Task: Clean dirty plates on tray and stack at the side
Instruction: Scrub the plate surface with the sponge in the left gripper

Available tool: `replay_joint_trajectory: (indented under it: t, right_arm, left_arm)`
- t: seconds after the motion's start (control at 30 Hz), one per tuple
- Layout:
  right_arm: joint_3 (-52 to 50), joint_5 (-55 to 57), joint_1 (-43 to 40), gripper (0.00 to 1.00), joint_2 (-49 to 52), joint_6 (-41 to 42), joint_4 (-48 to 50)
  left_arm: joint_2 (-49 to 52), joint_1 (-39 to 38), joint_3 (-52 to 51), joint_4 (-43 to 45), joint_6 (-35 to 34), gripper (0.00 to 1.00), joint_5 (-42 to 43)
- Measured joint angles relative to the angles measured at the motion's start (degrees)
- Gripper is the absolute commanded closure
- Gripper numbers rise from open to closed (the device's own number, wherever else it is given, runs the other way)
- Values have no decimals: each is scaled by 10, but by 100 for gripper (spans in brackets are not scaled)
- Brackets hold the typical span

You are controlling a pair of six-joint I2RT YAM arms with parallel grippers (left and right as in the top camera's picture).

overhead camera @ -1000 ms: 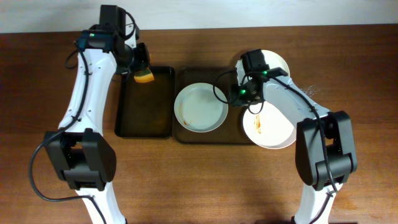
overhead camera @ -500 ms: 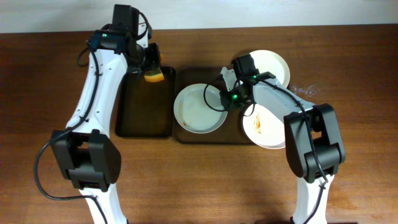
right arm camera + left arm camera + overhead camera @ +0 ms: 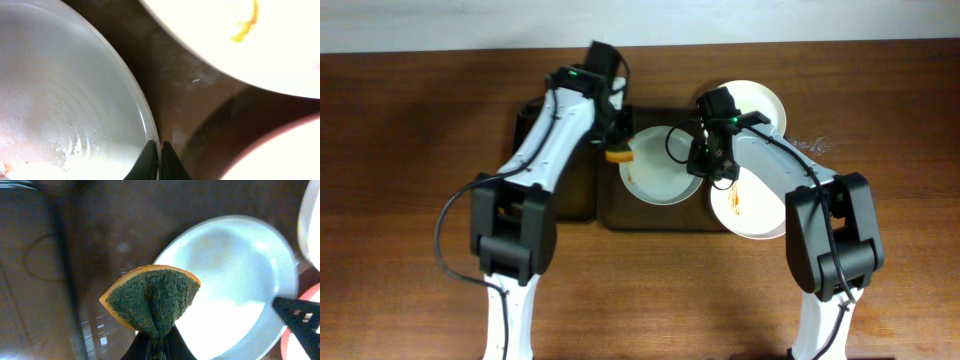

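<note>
Overhead, a wood-grain table [image 3: 400, 130] meets a pale wall strip [image 3: 420, 20] at its far edge. The tray [image 3: 660, 215] lies mid-table, with a black tray [image 3: 575, 195] touching its left edge. The left gripper [image 3: 617, 152], over the black tray a second ago, now hovers at the middle plate [image 3: 660, 175], clenched on the sponge [image 3: 618, 156]. The right gripper [image 3: 703, 165], open then, now pinches that plate's right rim.

In the left wrist view, the folded sponge [image 3: 150, 300] hangs over the plate [image 3: 235, 270].

In the right wrist view, the gripper [image 3: 160, 150] clamps the rim of the plate [image 3: 75, 90] above the tray [image 3: 190, 110].
</note>
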Motion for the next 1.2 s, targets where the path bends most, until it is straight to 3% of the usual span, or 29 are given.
replay_joint_trajectory:
  t: [0.33,0.57,0.87,1.2]
  right_arm:
    - [-2,39,-2,96,-2,23,11]
    - [-4,31,-17,96,-2,20,9]
    - [-5,12,-28,96,-2,6,10]
    - [-5,14,-33,96,-2,5,16]
  left_arm:
    - [81,-68,2,61,-55,100,-6]
    - [87,-106,20,2,-161,100,-30]
    - [88,-112,23,-62,-226,100,0]
    - [78,-134,1,-5,-449,100,-93]
